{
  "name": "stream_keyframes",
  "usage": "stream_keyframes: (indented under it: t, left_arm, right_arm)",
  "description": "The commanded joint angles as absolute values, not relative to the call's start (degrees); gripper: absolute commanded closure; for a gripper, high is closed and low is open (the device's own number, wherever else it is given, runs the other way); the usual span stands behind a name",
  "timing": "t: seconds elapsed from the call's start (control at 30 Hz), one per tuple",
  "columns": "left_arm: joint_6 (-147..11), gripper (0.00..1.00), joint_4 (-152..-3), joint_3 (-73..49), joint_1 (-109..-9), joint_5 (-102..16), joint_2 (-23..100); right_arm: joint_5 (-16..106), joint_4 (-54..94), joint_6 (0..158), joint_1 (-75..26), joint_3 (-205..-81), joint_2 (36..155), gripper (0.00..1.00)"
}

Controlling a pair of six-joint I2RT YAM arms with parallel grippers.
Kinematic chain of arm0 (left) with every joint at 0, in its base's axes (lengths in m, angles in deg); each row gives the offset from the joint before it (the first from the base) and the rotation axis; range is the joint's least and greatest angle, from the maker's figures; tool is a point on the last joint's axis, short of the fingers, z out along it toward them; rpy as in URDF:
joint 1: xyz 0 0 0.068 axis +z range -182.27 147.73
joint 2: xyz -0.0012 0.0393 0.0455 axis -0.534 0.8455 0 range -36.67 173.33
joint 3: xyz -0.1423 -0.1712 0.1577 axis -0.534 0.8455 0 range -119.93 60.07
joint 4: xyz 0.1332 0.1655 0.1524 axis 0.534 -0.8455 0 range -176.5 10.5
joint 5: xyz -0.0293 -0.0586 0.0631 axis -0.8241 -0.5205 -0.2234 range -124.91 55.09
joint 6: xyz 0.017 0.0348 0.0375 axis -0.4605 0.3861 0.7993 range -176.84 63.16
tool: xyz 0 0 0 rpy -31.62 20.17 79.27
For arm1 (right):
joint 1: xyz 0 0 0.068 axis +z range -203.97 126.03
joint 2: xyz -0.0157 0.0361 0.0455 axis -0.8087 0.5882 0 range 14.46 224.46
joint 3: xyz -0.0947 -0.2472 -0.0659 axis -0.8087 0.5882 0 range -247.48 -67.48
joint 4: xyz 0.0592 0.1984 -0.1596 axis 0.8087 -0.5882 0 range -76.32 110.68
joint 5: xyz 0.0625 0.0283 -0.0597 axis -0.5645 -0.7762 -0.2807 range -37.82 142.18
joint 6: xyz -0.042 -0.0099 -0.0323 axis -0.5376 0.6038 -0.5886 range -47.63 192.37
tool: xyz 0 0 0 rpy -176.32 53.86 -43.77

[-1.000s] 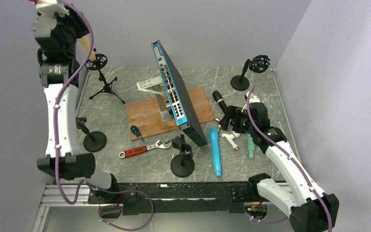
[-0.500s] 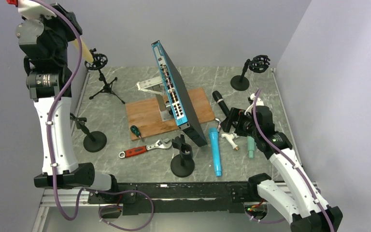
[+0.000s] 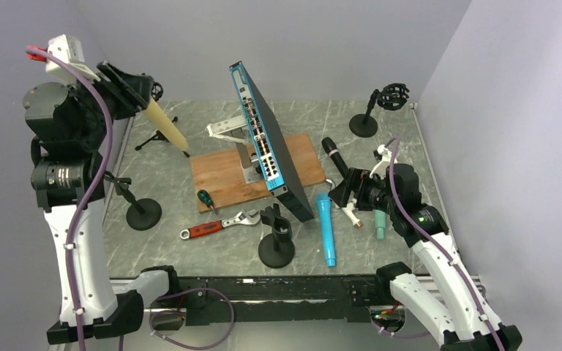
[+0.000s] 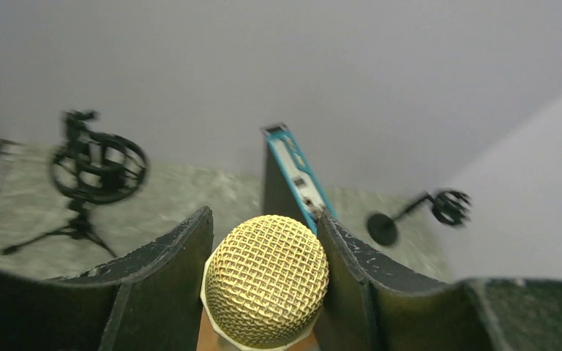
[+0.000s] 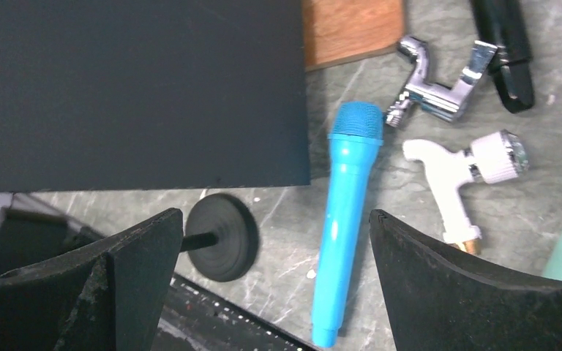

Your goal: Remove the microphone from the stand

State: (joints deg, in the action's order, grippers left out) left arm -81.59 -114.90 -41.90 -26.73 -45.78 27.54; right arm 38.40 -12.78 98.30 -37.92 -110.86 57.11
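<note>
The left gripper is pinching a gold-mesh microphone between its two fingers, which are pressing against either side of the head. In the top view its cream handle is pointing down and to the right over the back-left part of the table, lifted off the surface. The tripod stand with its ring shock mount is standing apart from the microphone, off to the left in the left wrist view.

The right gripper is hanging with its fingers spread wide and gripping nothing. Under it, a blue microphone is lying flat on the table, head toward the wooden board. A white nozzle and a chrome fitting are lying just beside the blue microphone's head, and a black microphone is lying farther back. A blue-edged network switch is sitting tilted on the board. A round-base stand is standing near the front edge, with a red-handled adjustable wrench lying to its left
</note>
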Motion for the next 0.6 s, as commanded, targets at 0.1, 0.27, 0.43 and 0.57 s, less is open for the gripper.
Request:
stream_keyframes:
  t: [0.1, 0.27, 0.43, 0.57]
  left_arm:
    - [-92.16, 1.00, -107.30, -36.02, -26.68, -67.74, 23.43]
    - [-97.57, 1.00, -101.72, -36.95, -26.74, -75.73, 22.49]
    - [-110.11, 1.00, -86.98, -34.91, -26.78, -87.76, 21.87]
    - [-120.93, 1.00, -72.73, -29.92, -28.49, -91.21, 20.60]
  right_arm:
    - [26.07, -9.64, 96.54, -37.83, -120.99, 57.24, 0.00]
    - [15.90, -2.56, 97.25, -35.33, -126.85, 61.08, 0.00]
    - [12.74, 8.25, 99.51, -27.25, -133.30, 65.15, 0.00]
    - [12.43, 16.29, 102.69, -19.28, -137.88, 70.04, 0.00]
